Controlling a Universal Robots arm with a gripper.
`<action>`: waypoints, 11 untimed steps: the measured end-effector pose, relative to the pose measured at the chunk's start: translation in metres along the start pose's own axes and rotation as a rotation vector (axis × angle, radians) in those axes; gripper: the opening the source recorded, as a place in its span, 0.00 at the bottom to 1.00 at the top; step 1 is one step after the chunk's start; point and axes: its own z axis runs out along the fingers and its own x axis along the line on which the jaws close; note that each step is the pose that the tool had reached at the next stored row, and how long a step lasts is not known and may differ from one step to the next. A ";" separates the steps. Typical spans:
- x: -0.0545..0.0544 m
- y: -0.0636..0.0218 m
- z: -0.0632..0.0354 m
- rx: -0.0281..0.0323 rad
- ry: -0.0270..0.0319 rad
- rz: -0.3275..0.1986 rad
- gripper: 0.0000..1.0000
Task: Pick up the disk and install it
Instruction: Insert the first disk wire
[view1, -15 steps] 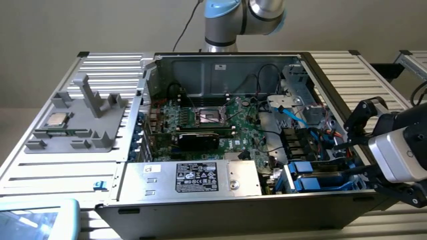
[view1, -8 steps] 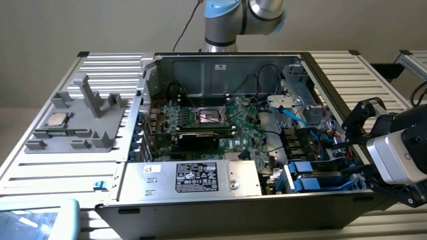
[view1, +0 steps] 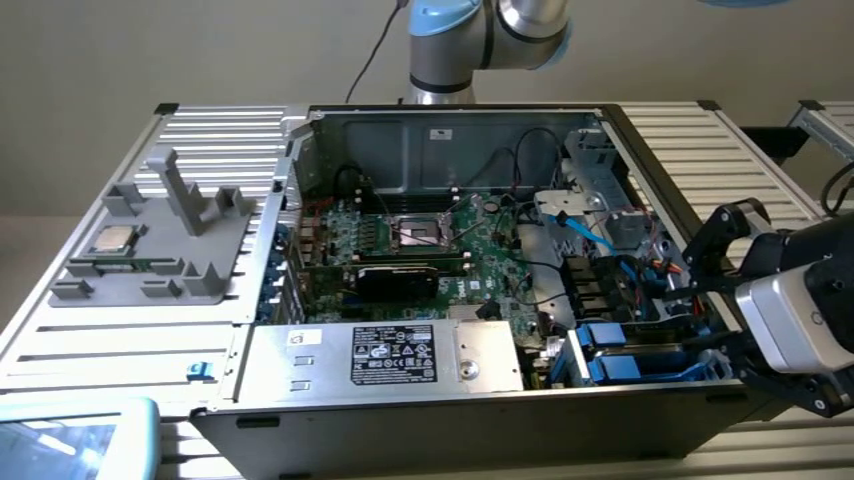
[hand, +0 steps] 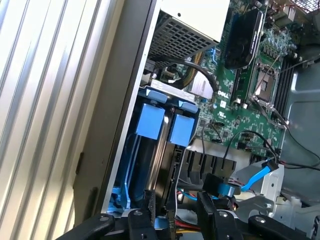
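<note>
The disk sits edge-up in the drive bay at the near corner of the open computer case, on the exterior view's right. Mostly its bright blue frame shows. In the wrist view its blue tabs stand side by side above a dark slot. My gripper reaches in over the case wall beside that bay. It is open, and its black fingers are spread with nothing between them. The disk lies just beyond my fingertips, apart from them.
A silver power-supply box with a black label fills the case's near side. The green motherboard lies behind it. Blue and black cables cross above the bay. A grey fixture holding a processor chip stands on the slatted table.
</note>
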 end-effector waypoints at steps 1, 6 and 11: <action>0.000 -0.0001 0.0002 -0.0016 -0.0002 -0.001 0.46; 0.001 -0.0015 0.0015 -0.0128 -0.0030 -0.012 0.46; 0.002 -0.0024 0.0021 -0.0192 -0.0071 -0.025 0.46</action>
